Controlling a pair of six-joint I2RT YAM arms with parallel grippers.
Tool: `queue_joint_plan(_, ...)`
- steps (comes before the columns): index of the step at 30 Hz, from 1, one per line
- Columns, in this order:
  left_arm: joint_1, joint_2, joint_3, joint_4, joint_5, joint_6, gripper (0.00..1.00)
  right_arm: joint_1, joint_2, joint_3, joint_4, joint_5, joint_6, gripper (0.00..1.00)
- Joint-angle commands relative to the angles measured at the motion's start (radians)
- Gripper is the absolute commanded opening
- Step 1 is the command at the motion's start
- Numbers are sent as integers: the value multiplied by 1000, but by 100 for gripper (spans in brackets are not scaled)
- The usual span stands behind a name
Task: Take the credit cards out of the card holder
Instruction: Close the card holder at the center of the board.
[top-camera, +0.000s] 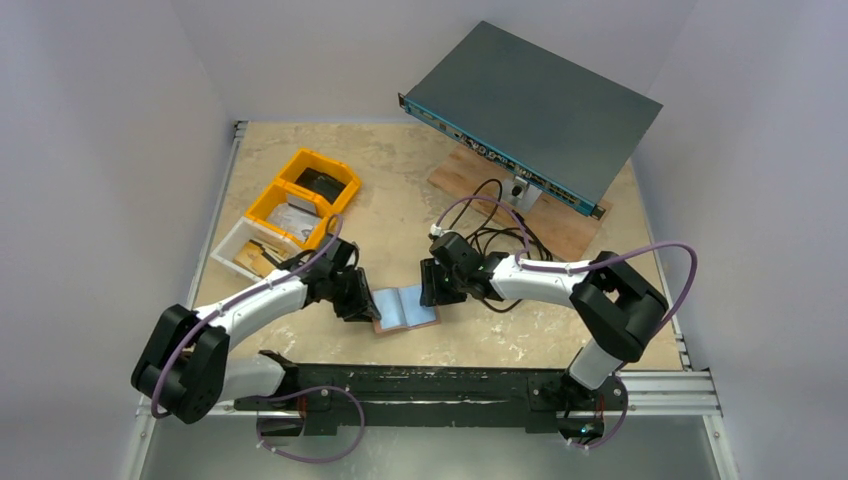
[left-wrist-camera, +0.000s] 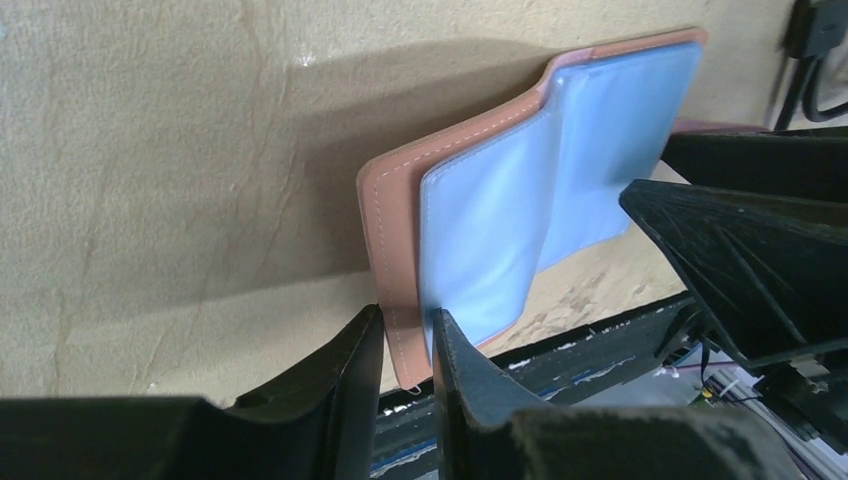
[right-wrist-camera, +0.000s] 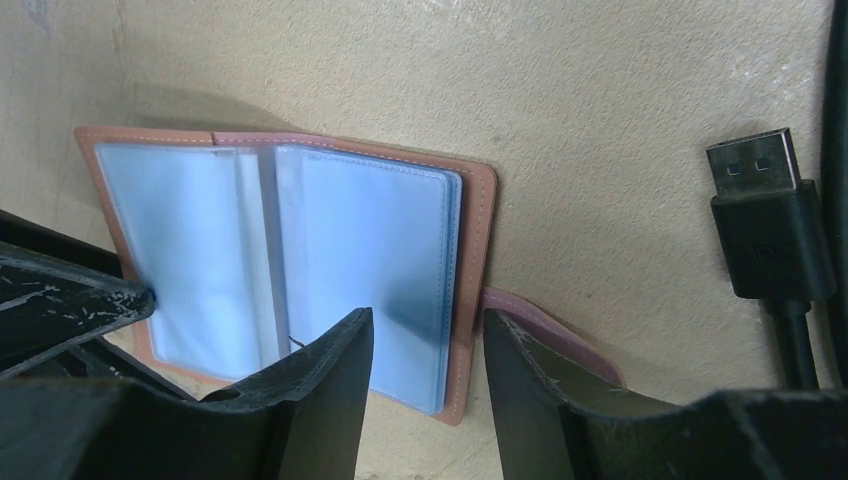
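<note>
The card holder lies open on the table between my two grippers, tan leather outside and pale blue-grey sleeves inside. My left gripper is shut on its left leather edge, seen up close in the left wrist view with the holder tilted up from the table. My right gripper is open, its jaws straddling the holder's right edge without pinching it. The pale blue-grey pages stay inside the holder; I cannot tell cards from sleeves. No dark card shows.
Two yellow bins and a white bin stand at the back left. A grey rack unit rests on a wooden board at the back right. Black cables lie behind my right gripper, with a USB plug nearby.
</note>
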Motion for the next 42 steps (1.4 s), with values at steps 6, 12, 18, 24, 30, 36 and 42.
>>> queue_joint_plan(6, -3, -72, 98, -47, 18, -7, 21, 19, 48, 13, 9, -4, 9, 45)
queue_joint_plan(12, -16, -67, 132, -27, 54, -6, 22, 24, 46, 6, 30, -24, 21, 45)
queue_joint_plan(18, -56, -15, 192, 12, 72, -19, 25, 25, 45, 2, 56, -59, 40, 45)
queue_joint_plan(24, -82, 74, 249, 70, 98, -38, 28, 26, 42, -14, 81, -81, 61, 45)
queue_joint_plan(30, -89, 172, 257, 159, 123, -69, 32, 26, -10, -45, 77, -66, 85, 45)
queue_joint_plan(36, -91, 234, 262, 198, 125, -82, 40, 26, -79, -54, 29, -13, 97, 45)
queue_joint_plan(42, -91, 274, 255, 219, 120, -87, 48, 26, -155, -48, -38, 40, 99, 46)
